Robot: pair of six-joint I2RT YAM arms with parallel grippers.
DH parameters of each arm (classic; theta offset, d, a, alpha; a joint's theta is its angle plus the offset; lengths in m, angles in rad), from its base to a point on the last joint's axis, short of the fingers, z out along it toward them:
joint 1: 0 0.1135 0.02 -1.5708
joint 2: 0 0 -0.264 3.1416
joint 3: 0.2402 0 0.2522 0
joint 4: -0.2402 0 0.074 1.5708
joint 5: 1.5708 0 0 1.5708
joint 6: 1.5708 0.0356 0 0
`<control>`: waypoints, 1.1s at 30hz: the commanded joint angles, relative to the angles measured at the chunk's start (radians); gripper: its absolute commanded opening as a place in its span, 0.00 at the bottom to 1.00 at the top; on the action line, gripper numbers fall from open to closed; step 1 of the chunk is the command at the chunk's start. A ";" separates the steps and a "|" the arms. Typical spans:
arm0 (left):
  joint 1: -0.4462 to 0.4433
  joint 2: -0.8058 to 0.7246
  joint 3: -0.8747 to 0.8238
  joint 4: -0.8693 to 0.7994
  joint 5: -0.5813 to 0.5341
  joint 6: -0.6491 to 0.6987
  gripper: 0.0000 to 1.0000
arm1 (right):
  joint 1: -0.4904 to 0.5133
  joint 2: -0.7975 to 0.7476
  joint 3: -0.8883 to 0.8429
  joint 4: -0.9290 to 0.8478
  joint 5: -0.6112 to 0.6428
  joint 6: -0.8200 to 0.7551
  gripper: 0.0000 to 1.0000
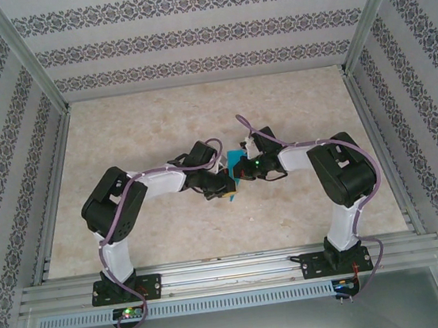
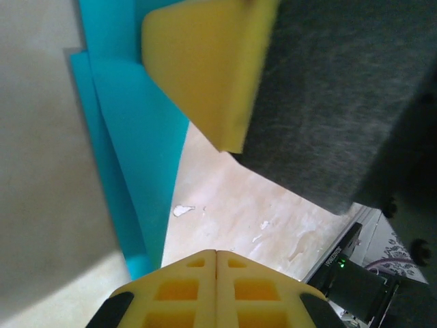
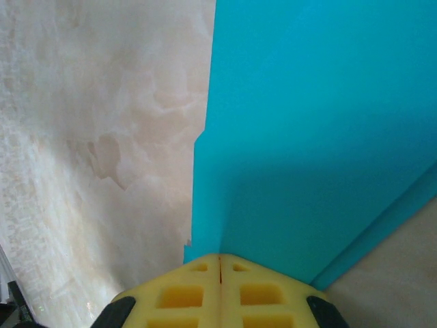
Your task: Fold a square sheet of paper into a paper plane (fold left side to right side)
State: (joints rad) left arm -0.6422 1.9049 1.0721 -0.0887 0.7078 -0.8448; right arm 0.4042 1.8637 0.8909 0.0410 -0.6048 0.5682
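Paper: the square sheet of paper point(image 1: 233, 172), turquoise and already doubled into layers, sat at the middle of the table point(image 1: 196, 111), with both gripper tips crowding it.
Left gripper: the left gripper point(image 1: 223, 186) met the paper's near-left side. In its wrist view its pads point(image 2: 184, 294) were clenched seam to seam. The paper's lower corner ended just beside the left pad, not visibly between the two.
Right gripper: the right gripper point(image 1: 245, 169) met the paper's right side. In its wrist view its pads point(image 3: 259, 294) were pressed together with no gap, and the paper ran right down to their tips. Whether any paper was nipped there could not be told.
Paper edges, left wrist view: two layers showed on the paper point(image 2: 133, 150), the under layer's edge stepping out a little past the upper one. One yellow pad point(image 2: 205, 68) of the right gripper hung over the paper's other edge.
Paper edges, right wrist view: the long edge of the paper point(image 3: 321, 137) ran straight, with one small step partway along. A darker strip of under layer showed along the slanted edge beyond the pads.
Room beyond the paper: open marbled tabletop stretched from the paper to the back wall point(image 1: 188, 40).
Room beside the paper: wide tabletop lay out to the left rail point(image 1: 53, 192) and the right rail point(image 1: 383, 152).
Room nearer than the paper: a narrower band of tabletop lay between the arms' forearms, before the front rail point(image 1: 232, 270).
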 commanded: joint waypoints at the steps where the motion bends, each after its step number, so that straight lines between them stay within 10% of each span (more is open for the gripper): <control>1: -0.015 0.020 0.022 0.018 0.025 -0.011 0.00 | 0.022 0.073 -0.027 -0.121 0.074 -0.029 0.00; 33: -0.016 0.039 -0.026 0.009 -0.020 -0.016 0.00 | 0.027 0.084 -0.014 -0.177 0.106 -0.059 0.00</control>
State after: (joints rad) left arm -0.6483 1.9358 1.0664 -0.0776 0.7025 -0.8463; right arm 0.4107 1.8729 0.9142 0.0090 -0.6033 0.5415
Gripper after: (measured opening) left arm 0.056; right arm 0.057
